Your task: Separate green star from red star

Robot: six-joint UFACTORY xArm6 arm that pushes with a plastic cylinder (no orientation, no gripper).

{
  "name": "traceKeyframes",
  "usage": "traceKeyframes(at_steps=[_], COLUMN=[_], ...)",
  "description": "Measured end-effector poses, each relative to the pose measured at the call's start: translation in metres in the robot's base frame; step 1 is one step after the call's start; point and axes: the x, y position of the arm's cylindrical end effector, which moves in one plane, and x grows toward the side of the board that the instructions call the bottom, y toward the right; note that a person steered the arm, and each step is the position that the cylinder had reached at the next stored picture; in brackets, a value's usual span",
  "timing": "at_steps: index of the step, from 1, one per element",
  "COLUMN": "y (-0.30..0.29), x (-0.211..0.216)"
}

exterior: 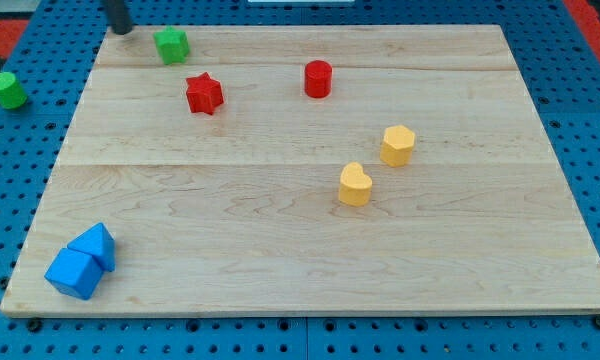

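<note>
My tip [121, 29] sits at the worktop's [280, 230] top-left corner, to the upper left of the green star [171, 45] and apart from it. There is no claw here, only the rod, so there is nothing to open or close. Taking the red star [204, 93] as landmark: the green star lies just above and to its left, near but not touching, close to the worktop's top edge. A red cylinder [318, 78] stands to the red star's right, two yellow blocks [398, 145] [355, 185] lie farther to its lower right, and two blue blocks [82, 263] lie well below it at the lower-left corner. A green cylinder [7, 89] rests off the worktop to the left.

In my judgement, pushing from where the tip now stands would drive the green star toward the red one. Better to bring the tip round between the two, or to the green star's right side, and push along the top edge, away from the red star, slowly so it does not slip off the edge.
</note>
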Motion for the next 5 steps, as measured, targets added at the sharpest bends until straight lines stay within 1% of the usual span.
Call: traceKeyframes(at_steps=[1, 2, 3, 4, 5], y=[0.076, 0.109, 0.08, 0.031, 0.017], x=[0.045, 0.092, 0.046, 0.057, 0.114])
